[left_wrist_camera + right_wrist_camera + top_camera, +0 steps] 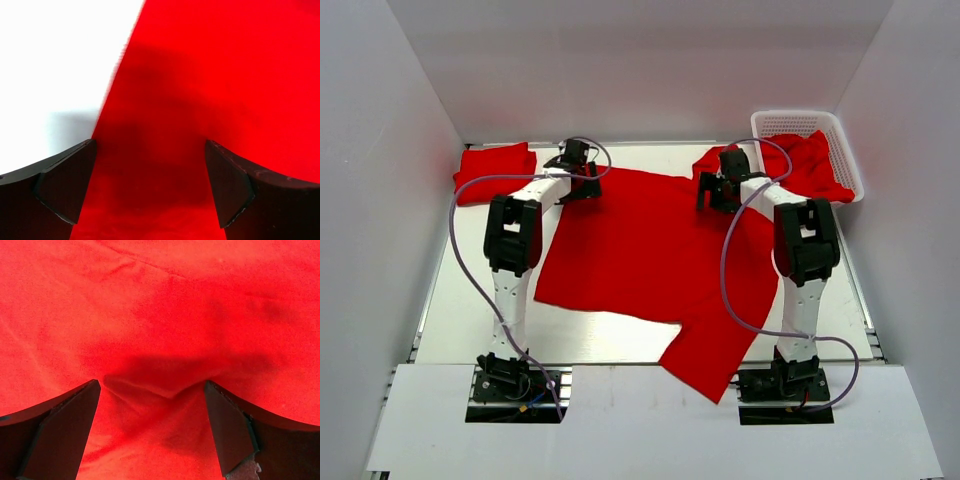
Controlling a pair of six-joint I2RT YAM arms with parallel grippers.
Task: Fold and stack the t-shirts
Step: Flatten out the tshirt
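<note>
A red t-shirt [650, 250] lies spread flat across the table, one sleeve hanging over the near edge. My left gripper [582, 175] is open, low over the shirt's far left corner; its wrist view shows the red cloth [210, 90] between the fingers [227, 182] and the shirt's edge against the white table. My right gripper [715, 190] is open over the shirt's far right part; a small raised fold of cloth [155, 385] lies between its fingers [227, 425]. A folded red t-shirt [495, 170] lies at the far left. More red t-shirts [815, 160] sit in the basket.
A white lattice basket [795, 122] stands at the far right corner. White walls close in the table on three sides. Purple cables loop beside both arms.
</note>
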